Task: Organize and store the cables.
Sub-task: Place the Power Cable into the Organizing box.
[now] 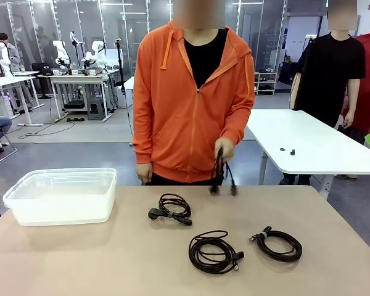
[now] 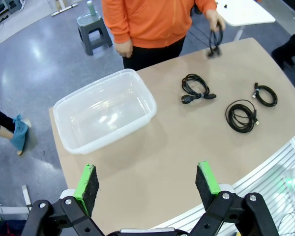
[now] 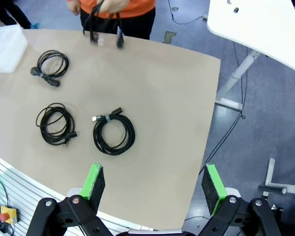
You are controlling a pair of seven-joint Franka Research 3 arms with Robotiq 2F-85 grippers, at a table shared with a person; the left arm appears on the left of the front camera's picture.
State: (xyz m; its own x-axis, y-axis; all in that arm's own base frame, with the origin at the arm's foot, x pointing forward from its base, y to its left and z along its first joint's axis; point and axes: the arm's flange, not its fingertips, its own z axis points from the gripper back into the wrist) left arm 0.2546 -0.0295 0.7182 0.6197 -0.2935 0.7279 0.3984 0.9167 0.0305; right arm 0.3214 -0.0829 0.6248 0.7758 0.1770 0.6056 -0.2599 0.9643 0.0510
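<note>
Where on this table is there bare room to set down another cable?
Widest bare patch: the near left of the table, between the bin and the near edge. A narrower strip lies between the bin and the far coil. Crowded: near right, where the middle coil and right coil lie close; the person's hand dangles a cable over the far edge.

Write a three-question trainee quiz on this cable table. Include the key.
1. How many coiled cables lie on the table?
2. True or false: the clear bin already holds a cable.
3. The fourth cable is: A in the bin; B hanging from the person's hand; C on the floor.
Key: 1 three; 2 false; 3 B.
</note>
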